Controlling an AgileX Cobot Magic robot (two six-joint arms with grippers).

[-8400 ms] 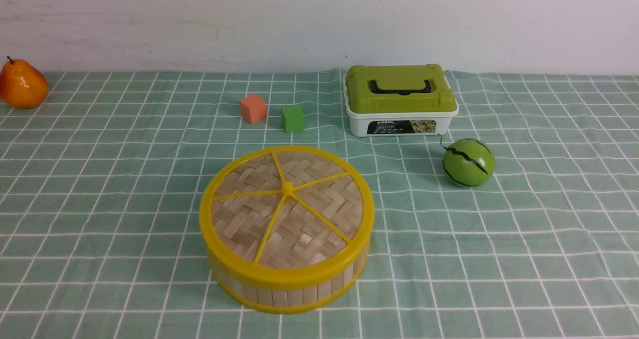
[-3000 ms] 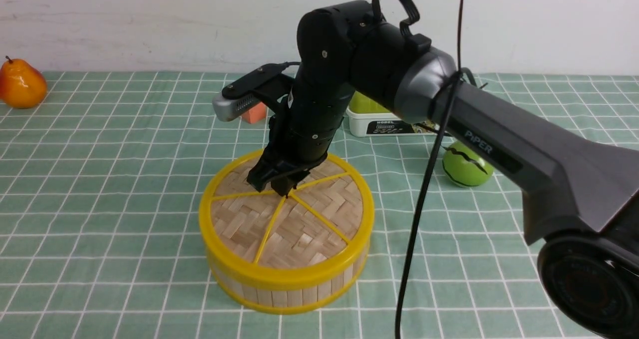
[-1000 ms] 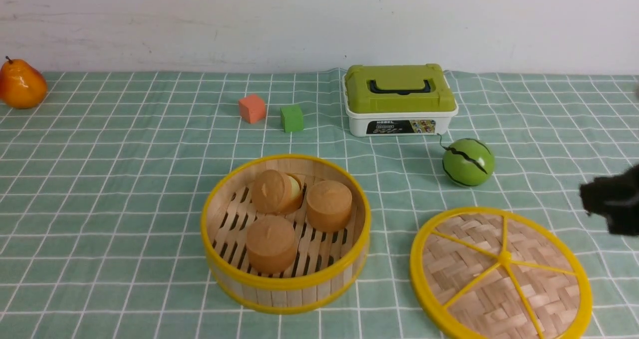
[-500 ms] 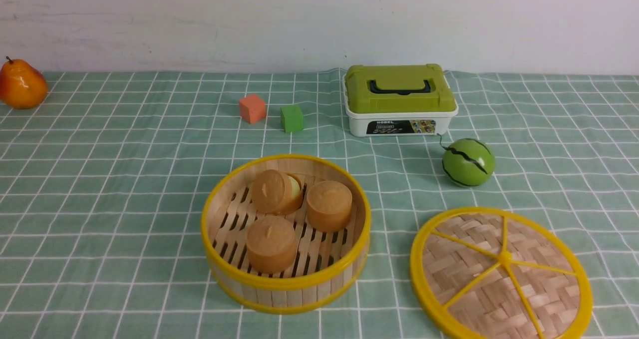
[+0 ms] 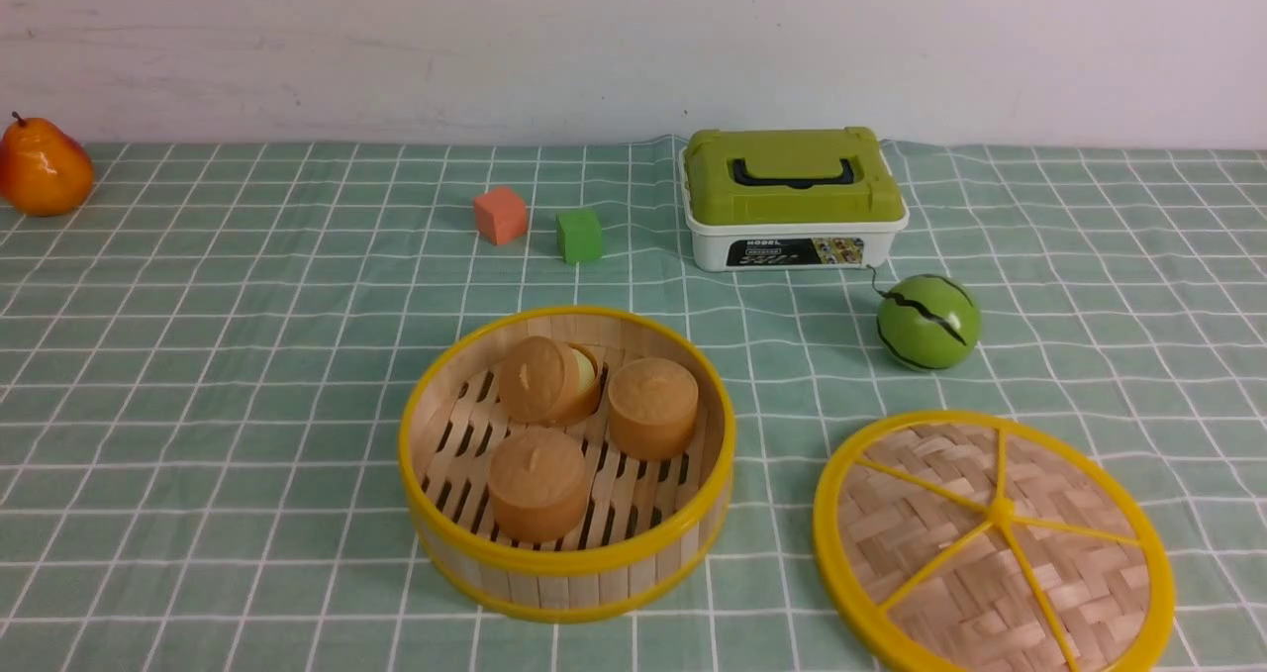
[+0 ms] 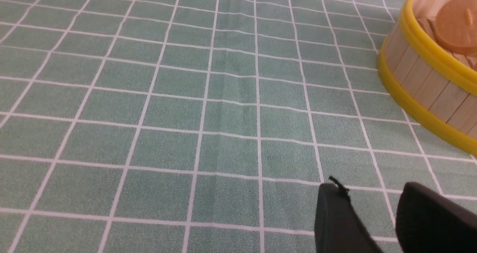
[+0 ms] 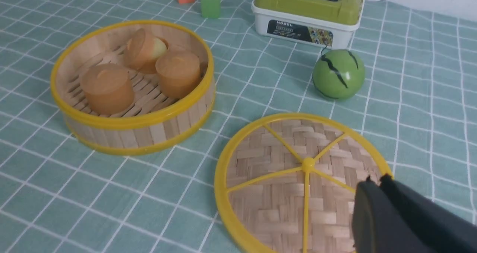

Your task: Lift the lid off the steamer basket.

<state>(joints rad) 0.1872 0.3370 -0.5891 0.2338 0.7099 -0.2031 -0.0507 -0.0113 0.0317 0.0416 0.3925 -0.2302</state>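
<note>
On the bench (image 5: 198, 405): one steamer basket (image 5: 566, 573) holding three round brown cakes (image 5: 539, 479), one lid (image 5: 993, 543), one orange cube (image 5: 500, 215), one green cube (image 5: 579, 235), one green-and-white box (image 5: 795, 197), one toy watermelon (image 5: 928, 322), one pear (image 5: 43, 167). The lid lies flat to the basket's right, near but apart. The right fingers (image 7: 376, 193) are pressed together, empty; the left fingers (image 6: 335, 215) stand narrowly apart, empty. Earlier the right arm darkened the front view's right edge; now it is gone.
</note>
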